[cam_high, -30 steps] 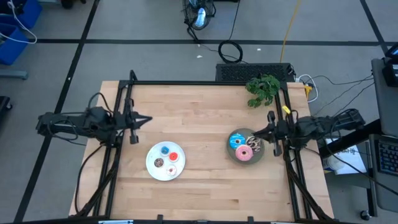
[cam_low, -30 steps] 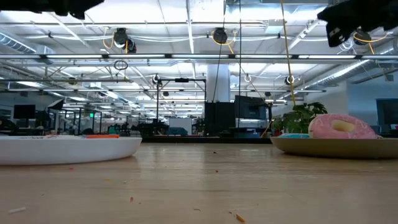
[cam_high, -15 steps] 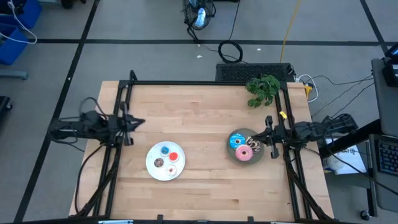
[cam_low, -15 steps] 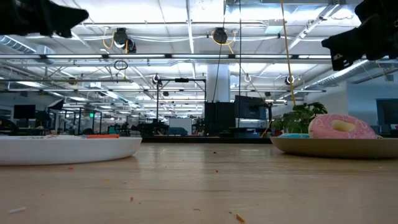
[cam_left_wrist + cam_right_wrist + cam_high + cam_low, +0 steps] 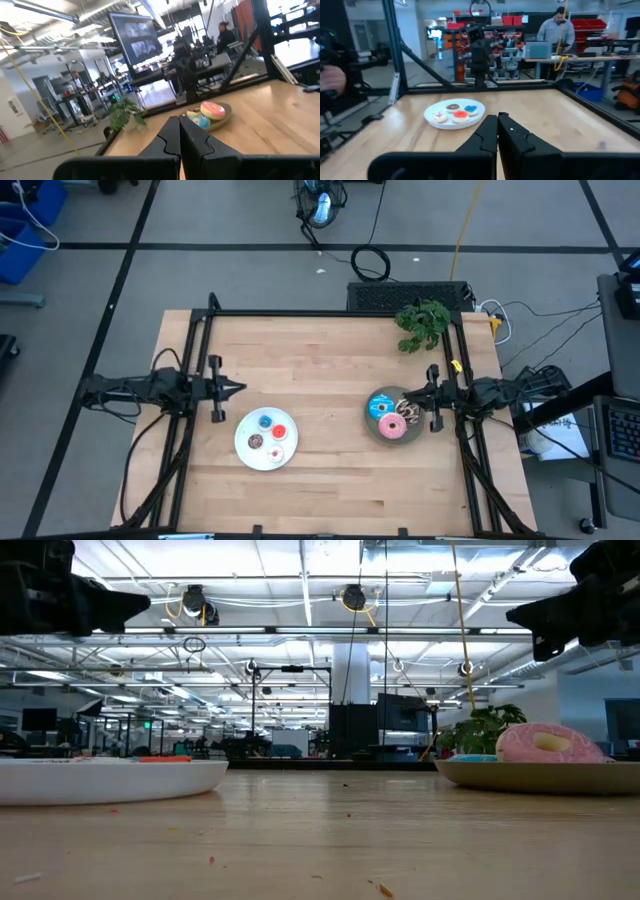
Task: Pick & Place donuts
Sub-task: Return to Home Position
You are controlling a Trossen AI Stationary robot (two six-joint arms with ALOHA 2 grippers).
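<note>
A white plate (image 5: 247,429) near the table's middle carries the tiny donuts: blue (image 5: 265,421), red (image 5: 280,431), brown (image 5: 256,442) and whitish (image 5: 276,453). A grey plate (image 5: 373,426) toward the right holds the larger pink donut (image 5: 392,426), blue donut (image 5: 380,407) and sprinkled brown donut (image 5: 408,414). My left gripper (image 5: 237,388) hovers shut, left of and beyond the white plate. My right gripper (image 5: 406,399) hovers shut above the grey plate's far right side. The right wrist view shows the white plate (image 5: 431,120) ahead; the left wrist view shows the pink donut (image 5: 212,110).
A green plant sprig (image 5: 423,323) lies at the far right corner. Black frame rails (image 5: 200,350) run along the table's left, right and far sides. Bare wood lies between the two plates. People (image 5: 560,25) stand in the room beyond the table.
Both grippers have come down toward the table. The left one has also moved toward the near edge, closer to the white plate. The donuts and plates have stayed put.
</note>
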